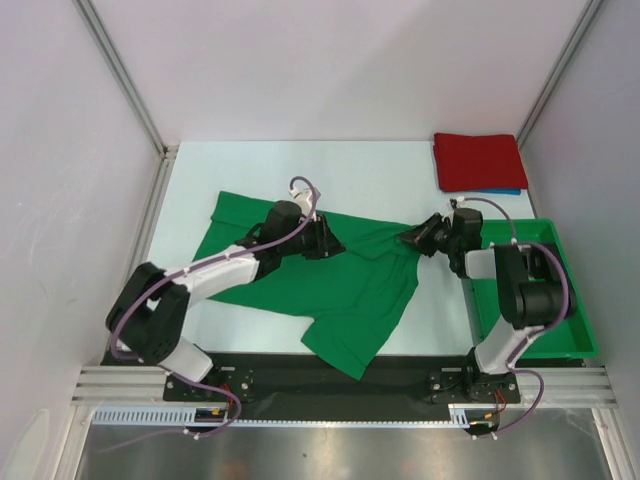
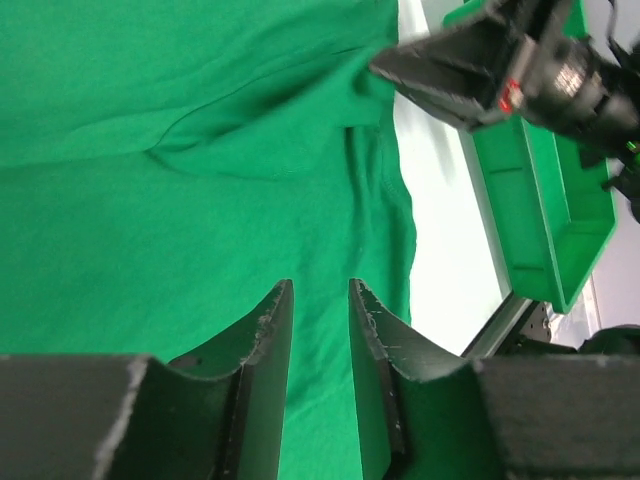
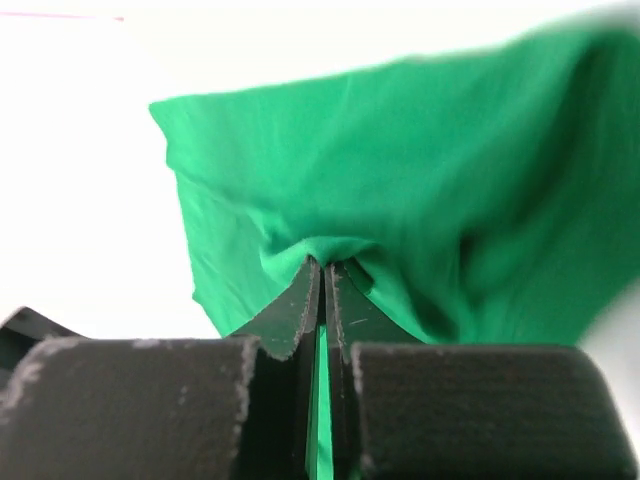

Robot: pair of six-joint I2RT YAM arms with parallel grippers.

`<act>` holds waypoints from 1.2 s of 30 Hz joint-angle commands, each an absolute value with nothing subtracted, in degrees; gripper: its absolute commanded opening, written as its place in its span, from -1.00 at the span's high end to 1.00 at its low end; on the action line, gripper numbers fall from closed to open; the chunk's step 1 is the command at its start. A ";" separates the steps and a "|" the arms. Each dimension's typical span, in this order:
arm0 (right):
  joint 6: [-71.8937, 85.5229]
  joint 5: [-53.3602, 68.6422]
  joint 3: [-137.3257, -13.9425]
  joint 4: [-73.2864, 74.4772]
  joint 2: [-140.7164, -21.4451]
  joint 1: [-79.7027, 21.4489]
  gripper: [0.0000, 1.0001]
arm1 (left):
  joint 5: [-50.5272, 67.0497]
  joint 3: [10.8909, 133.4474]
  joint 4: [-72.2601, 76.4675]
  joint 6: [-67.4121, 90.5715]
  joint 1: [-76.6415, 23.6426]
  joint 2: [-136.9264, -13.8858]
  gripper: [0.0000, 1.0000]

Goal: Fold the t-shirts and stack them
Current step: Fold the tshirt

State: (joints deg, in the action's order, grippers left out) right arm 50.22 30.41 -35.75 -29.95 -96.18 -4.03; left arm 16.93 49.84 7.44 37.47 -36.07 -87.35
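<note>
A bright green t-shirt [image 1: 350,290] lies crumpled across the middle of the table. My left gripper [image 1: 335,243] hovers low over its upper middle, jaws a little apart with nothing between them; in the left wrist view [image 2: 320,290] the green fabric [image 2: 150,200] shows through the gap. My right gripper [image 1: 408,238] is shut on a pinch of the shirt's right edge, and the right wrist view [image 3: 323,262] shows the cloth [image 3: 450,200] bunched at the tips. A folded red t-shirt [image 1: 478,160] lies at the back right on a blue t-shirt [image 1: 508,190], of which only an edge shows.
A rigid green plastic bin [image 1: 562,320] stands at the right edge beside the right arm; it also shows in the left wrist view [image 2: 560,200]. White walls and metal posts enclose the table. My right gripper shows in the left wrist view [image 2: 440,65].
</note>
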 commanded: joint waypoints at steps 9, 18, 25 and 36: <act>64.42 36.65 -41.92 -49.22 -109.95 -2.46 0.83 | 15.74 59.94 10.02 36.21 -39.81 -99.57 0.28; 62.49 37.09 -42.54 -48.69 -110.39 -2.20 0.78 | 5.97 59.94 8.00 39.38 -40.96 -103.88 0.24; 62.75 37.00 -42.19 -49.22 -110.56 -2.02 0.78 | 7.64 63.54 7.82 39.11 -41.84 -109.15 0.17; 63.19 36.91 -42.63 -49.92 -110.65 -2.11 0.80 | 7.83 69.34 6.77 41.31 -41.84 -114.61 0.05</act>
State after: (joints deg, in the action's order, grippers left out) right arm 63.26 36.51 -41.10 -46.72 -110.08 -2.22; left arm 8.25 66.22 6.66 40.18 -41.45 -113.58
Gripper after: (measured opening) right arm 0.104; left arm 0.474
